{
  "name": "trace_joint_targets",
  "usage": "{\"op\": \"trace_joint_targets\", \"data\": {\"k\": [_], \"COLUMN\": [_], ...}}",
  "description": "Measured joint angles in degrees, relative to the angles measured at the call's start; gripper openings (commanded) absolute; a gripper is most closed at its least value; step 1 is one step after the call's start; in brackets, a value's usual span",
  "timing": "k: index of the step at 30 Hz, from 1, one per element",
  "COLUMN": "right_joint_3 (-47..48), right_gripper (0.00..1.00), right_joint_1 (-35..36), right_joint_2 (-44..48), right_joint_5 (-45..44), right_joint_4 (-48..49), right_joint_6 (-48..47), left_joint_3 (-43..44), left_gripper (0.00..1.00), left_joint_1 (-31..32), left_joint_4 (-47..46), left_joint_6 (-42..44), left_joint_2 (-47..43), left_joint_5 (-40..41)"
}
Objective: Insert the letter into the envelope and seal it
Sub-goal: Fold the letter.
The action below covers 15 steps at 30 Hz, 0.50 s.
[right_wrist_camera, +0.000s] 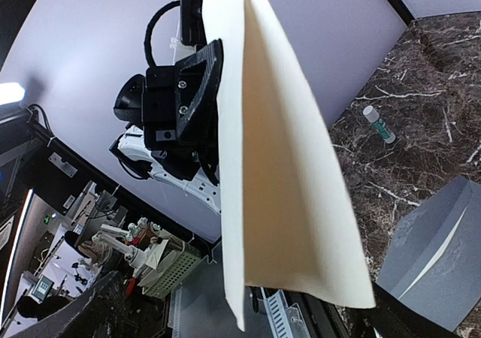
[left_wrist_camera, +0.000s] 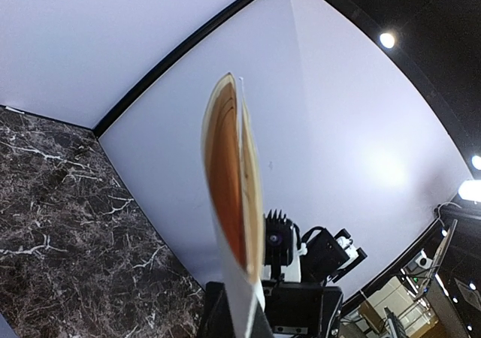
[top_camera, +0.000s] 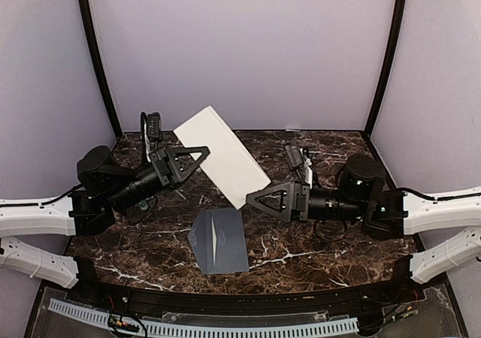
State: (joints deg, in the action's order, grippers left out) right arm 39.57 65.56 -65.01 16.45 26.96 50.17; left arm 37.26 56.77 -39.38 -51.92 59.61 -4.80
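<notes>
The left hand [top_camera: 197, 155] is clenching one long edge of the folded cream letter [top_camera: 222, 156], holding it slanted in the air. The right hand [top_camera: 254, 197] is standing wide open around the sheet's lower corner, with its fingers clear of the paper. The grey-blue envelope [top_camera: 219, 240] is lying flat beneath, partly cut off in the right wrist view. Dark veined marble is forming the tabletop [top_camera: 316, 240], and pale lilac walls [top_camera: 248, 45] are enclosing it.

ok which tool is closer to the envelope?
Right. The right tool sits open just beyond the envelope's far right corner, by the lower end of the letter. The left tool is farther back and left, shut on the letter's edge.
</notes>
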Motion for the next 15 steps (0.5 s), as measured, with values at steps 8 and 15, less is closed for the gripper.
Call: {"op": "trace_joint_targets", "data": {"k": [8,15], "right_joint_3": [0.0,0.2], "right_gripper": [0.65,0.12], "right_joint_1": [3.5,3.6], "right_joint_2": [-6.7,-8.0], "right_joint_5": [-5.3,-8.0], "right_joint_4": [7.8,13.1], "right_joint_6": [3.0,4.9], "left_joint_3": [-0.9,-1.0], "left_gripper": [0.0,0.0], "left_joint_1": [0.0,0.0], "left_joint_4": [-1.7,-1.7], "left_joint_6": [-1.9,-2.8], "left_joint_2": [-0.7,-0.7], "left_joint_5": [2.6,2.6]}}
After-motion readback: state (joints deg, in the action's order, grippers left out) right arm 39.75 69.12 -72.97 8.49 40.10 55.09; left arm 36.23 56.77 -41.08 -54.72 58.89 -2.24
